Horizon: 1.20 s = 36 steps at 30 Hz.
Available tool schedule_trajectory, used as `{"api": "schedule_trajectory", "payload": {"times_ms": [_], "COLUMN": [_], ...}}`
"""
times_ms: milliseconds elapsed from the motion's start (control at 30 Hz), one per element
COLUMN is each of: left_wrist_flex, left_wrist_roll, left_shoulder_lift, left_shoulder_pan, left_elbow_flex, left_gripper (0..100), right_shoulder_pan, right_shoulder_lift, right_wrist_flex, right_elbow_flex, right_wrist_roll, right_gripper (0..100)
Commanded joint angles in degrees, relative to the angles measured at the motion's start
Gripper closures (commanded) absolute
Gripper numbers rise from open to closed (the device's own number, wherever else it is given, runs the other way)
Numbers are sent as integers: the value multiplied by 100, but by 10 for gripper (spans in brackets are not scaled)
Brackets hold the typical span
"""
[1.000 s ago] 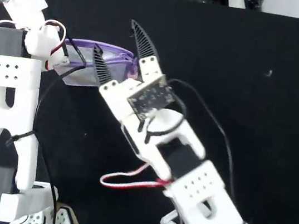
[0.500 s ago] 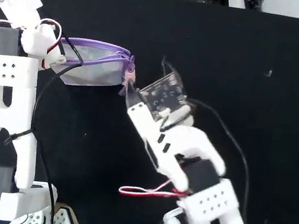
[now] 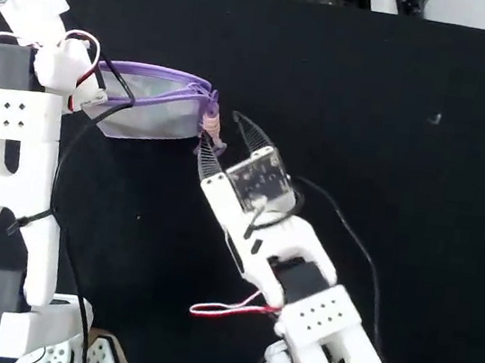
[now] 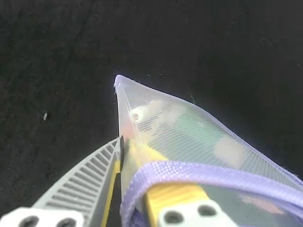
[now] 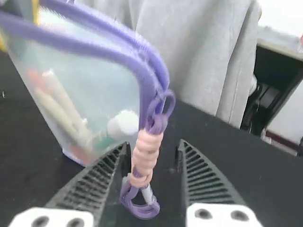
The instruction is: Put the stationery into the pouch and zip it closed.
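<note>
On my high view the clear mesh pouch with a purple zip (image 3: 149, 105) sits in the upper left of the frame, over the black table (image 3: 406, 188). My left gripper (image 4: 123, 146) is clamped on one end of it. Pens and other stationery (image 5: 52, 101) show through its wall. At the pouch's other end, just left of the frame's centre, dangles the pink coiled zip pull with a purple loop (image 5: 144, 156). My right gripper (image 5: 154, 144) stands with jaws apart, one on either side of that pull, not pinching it.
</note>
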Motion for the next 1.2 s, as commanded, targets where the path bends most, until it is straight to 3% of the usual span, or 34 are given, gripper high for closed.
{"api": "schedule_trajectory", "payload": {"times_ms": [0, 133, 433, 567, 733, 833, 1033, 1167], "left_wrist_flex": [-79, -9, -26, -18, -44, -44, -18, -26], "left_wrist_roll": [35, 35, 35, 26, 18, 18, 35, 62], "left_shoulder_lift": [-97, -97, -97, -97, -97, -97, -53, -97], "left_shoulder_pan": [-92, -92, -92, -92, -101, -101, -101, -145], "left_elbow_flex": [-31, -66, -40, -40, -40, -57, -40, -198], "left_gripper": [970, 970, 970, 970, 970, 952, 795, 740], "right_shoulder_pan": [123, 132, 132, 132, 229, 404, 642, 651], "right_shoulder_lift": [980, 1648, 1692, 1859, 1613, 1349, 1095, 1226], "right_wrist_flex": [-246, -255, -316, -457, -343, 123, 1486, 2391], "right_elbow_flex": [-708, -1077, -1182, -1218, -1218, -1411, -2273, -3090], "right_wrist_roll": [-70, -70, -70, -70, -62, -70, -404, -475], "right_gripper": [846, 836, 840, 986, 987, 988, 988, 988]}}
